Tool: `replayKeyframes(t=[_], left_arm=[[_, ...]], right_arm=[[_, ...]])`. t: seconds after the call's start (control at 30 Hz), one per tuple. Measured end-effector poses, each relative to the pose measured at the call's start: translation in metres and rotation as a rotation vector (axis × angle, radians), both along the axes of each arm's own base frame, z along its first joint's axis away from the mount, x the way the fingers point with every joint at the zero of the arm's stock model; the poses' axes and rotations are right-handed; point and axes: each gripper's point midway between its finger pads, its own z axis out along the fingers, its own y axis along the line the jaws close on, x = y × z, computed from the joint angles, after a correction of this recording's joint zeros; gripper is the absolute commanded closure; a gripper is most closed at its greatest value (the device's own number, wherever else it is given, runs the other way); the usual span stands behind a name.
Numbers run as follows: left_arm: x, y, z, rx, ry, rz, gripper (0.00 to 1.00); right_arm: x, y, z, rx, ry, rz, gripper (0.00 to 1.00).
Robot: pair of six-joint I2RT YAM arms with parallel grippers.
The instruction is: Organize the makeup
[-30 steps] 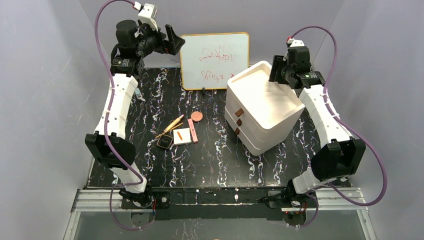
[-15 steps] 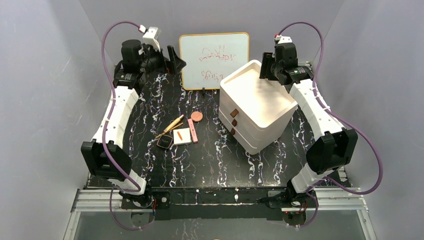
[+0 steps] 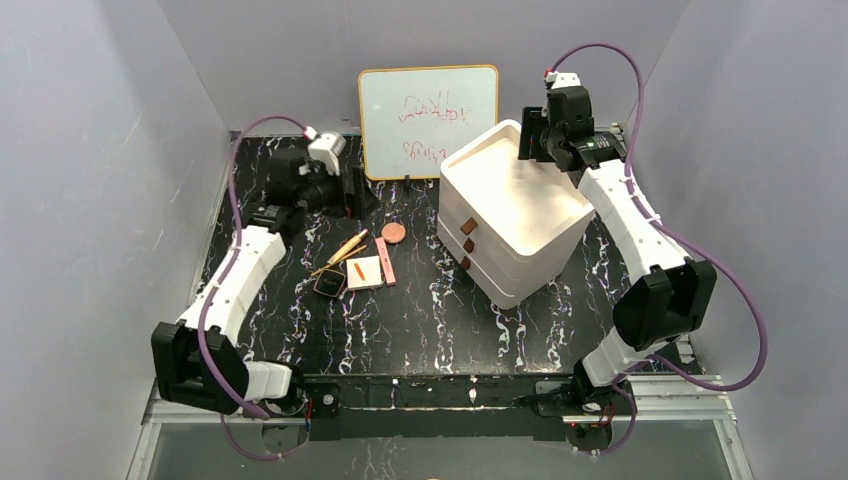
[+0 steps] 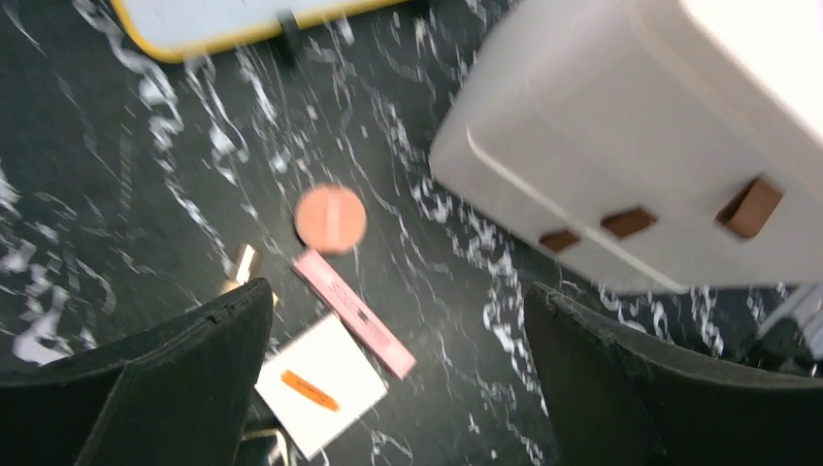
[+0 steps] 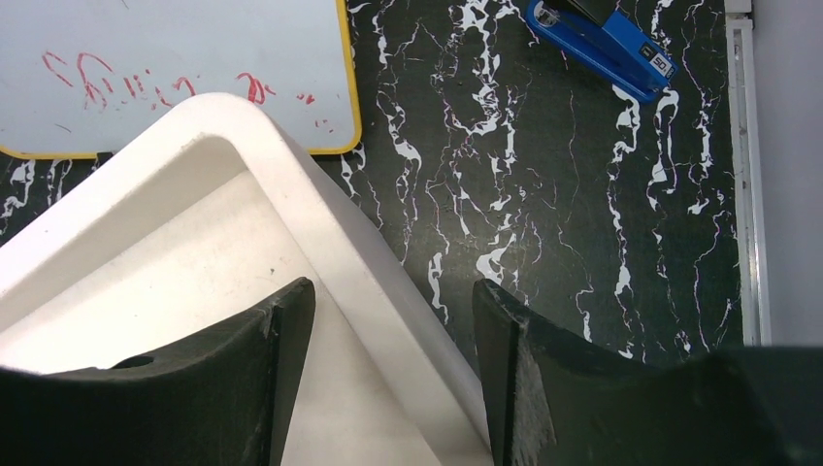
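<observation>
The makeup lies left of centre on the black marbled table: a round brownish-pink compact (image 3: 393, 233), a slim pink bar (image 3: 384, 261), a white square palette (image 3: 364, 272), a black square compact (image 3: 329, 283) and gold-tan pencils (image 3: 342, 250). My left gripper (image 3: 355, 190) is open and empty, hanging above and behind them. Its wrist view shows the round compact (image 4: 330, 218), the pink bar (image 4: 354, 314) and the palette (image 4: 320, 383) between the open fingers (image 4: 398, 369). My right gripper (image 3: 530, 135) is open, its jaws either side of the drawer box's back rim (image 5: 393, 369).
A large white drawer box (image 3: 515, 215) with brown handles stands right of centre, shown too in the left wrist view (image 4: 631, 175). A whiteboard (image 3: 430, 120) with red scribbles leans at the back. A blue stapler (image 5: 602, 44) lies at the far right behind the box.
My left gripper has come down and forward from high at the back left toward the makeup. My right gripper moved left, and the drawer box shifted left with it.
</observation>
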Motion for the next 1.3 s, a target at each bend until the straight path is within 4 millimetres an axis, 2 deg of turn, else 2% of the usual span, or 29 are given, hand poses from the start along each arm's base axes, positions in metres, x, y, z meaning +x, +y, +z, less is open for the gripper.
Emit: replayKeyframes(t=[0.2, 0.33, 0.43, 0.53, 0.63, 0.83, 0.93, 1.07, 1.3], left_arm=[[-0.041, -0.045, -0.069, 0.095, 0.169, -0.107, 0.01], [-0.055, -0.073, -0.09, 0.117, 0.19, -0.159, 0.02], [-0.061, -0.096, -0.086, 0.109, 0.109, -0.208, 0.02], [-0.073, -0.122, -0.074, 0.074, -0.008, -0.269, 0.03], [-0.081, -0.146, -0.053, 0.024, -0.126, -0.321, 0.07], [-0.078, -0.175, -0.018, -0.064, -0.288, -0.358, 0.08], [-0.076, -0.19, -0.017, -0.078, -0.315, -0.382, 0.17], [-0.075, -0.21, -0.022, -0.084, -0.322, -0.415, 0.24], [-0.074, -0.227, -0.03, -0.073, -0.331, -0.443, 0.58]], right_arm=[[-0.013, 0.0, 0.012, 0.006, -0.019, 0.01, 0.3], [-0.02, -0.001, 0.025, 0.017, -0.045, 0.015, 0.29], [-0.023, -0.001, 0.028, 0.018, -0.051, 0.017, 0.29], [-0.025, -0.001, 0.026, 0.017, -0.047, 0.019, 0.29], [-0.025, -0.001, 0.025, 0.015, -0.043, 0.019, 0.28], [-0.026, -0.002, 0.025, 0.012, -0.043, 0.02, 0.27], [-0.026, -0.002, 0.025, 0.012, -0.043, 0.02, 0.27], [-0.026, -0.002, 0.025, 0.011, -0.043, 0.02, 0.27], [-0.025, -0.003, 0.025, 0.002, -0.044, 0.021, 0.26]])
